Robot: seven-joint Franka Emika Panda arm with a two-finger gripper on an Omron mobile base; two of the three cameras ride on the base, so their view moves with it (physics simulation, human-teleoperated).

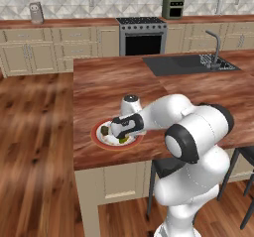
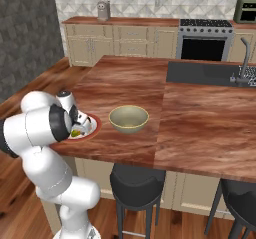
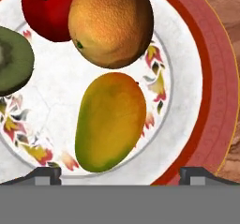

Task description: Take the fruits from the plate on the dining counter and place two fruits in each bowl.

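Pincer (image 3: 120,174) wide open w/ nothing held, hovering over plate (image 3: 213,78) near tabletop (image 1: 99,82) edge. Mango (image 3: 110,122) lies flat, long axis running along hand view's height, between the tips. Orange (image 3: 111,24), apple (image 3: 47,10), kiwi (image 3: 14,59) beside it. Olive bowl (image 2: 129,119) nearby.

Glossy white rounded arm (image 1: 193,132) segments, black joint rings, dark square-tipped fingers (image 3: 44,174).

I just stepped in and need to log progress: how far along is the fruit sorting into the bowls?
Nothing is sorted yet: all four fruits, the mango, orange, red fruit and kiwi half, lie on the plate, and the olive bowl holds nothing. In hand: the open gripper hangs low over the mango, empty. Left: every pick and placement, two fruits per bowl.
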